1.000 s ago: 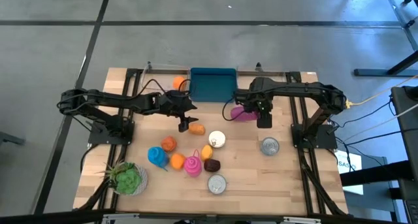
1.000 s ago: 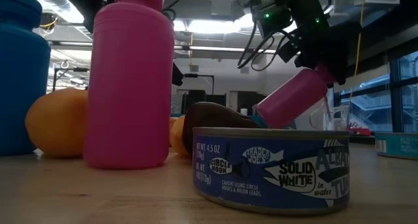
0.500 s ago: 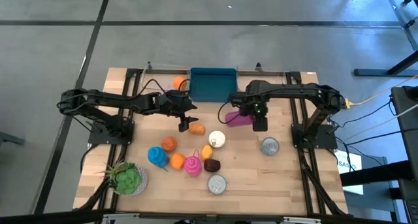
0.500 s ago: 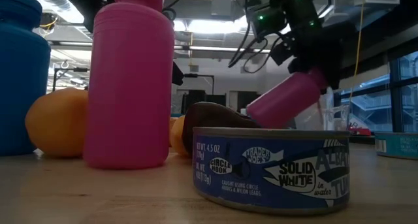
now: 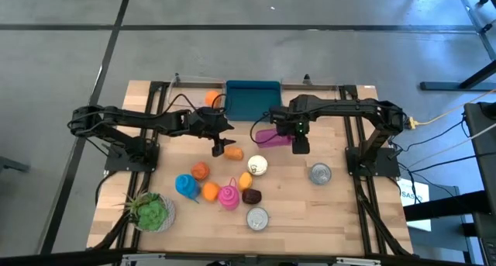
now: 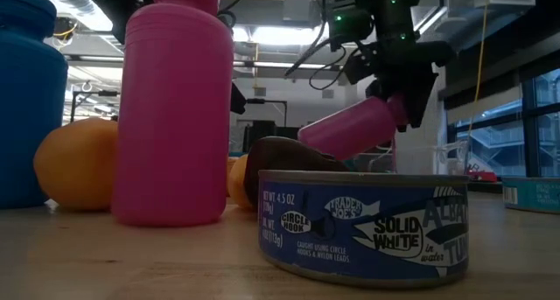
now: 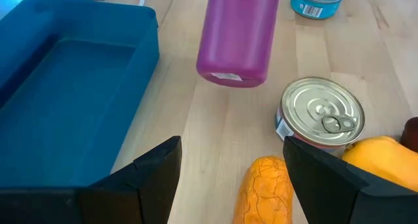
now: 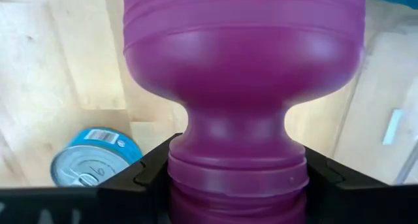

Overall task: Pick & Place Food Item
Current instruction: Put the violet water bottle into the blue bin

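Observation:
A purple bottle (image 5: pixel 271 136) hangs tilted above the table just in front of the blue bin (image 5: pixel 252 101), with my right gripper (image 5: pixel 296 139) shut on it. In the low view the bottle (image 6: pixel 348 131) slopes down toward its base. My left gripper (image 5: pixel 225 149) stands open left of centre. Its two fingers (image 7: pixel 155 177) hang in the air near an orange bread-like piece (image 7: pixel 264 192) that lies on the table, and they do not touch it. My right gripper pinches the purple bottle at its narrow neck (image 8: pixel 238 136), just below the cap end, between its two fingers (image 8: pixel 151 178). The fingers come from above, pointing down, and lie across the bottle. The bottle is lifted clear and tilted, its base (image 7: pixel 230 77) lower and toward the table's left.
A can (image 5: pixel 257 165) stands beside the bread piece, another can (image 5: pixel 320 173) to the right, a tuna can (image 5: pixel 257 217) near the front. A pink bottle (image 5: pixel 229 196), a blue bottle (image 5: pixel 186 185), orange fruits (image 5: pixel 201 171) and a green plant (image 5: pixel 151 212) crowd the front left.
My right gripper has moved toward the table's left and a little down, carrying the purple bottle, and its wrist has tipped to point downward. The bottle has swung from a steep tilt to a flatter one, its base reaching farther left.

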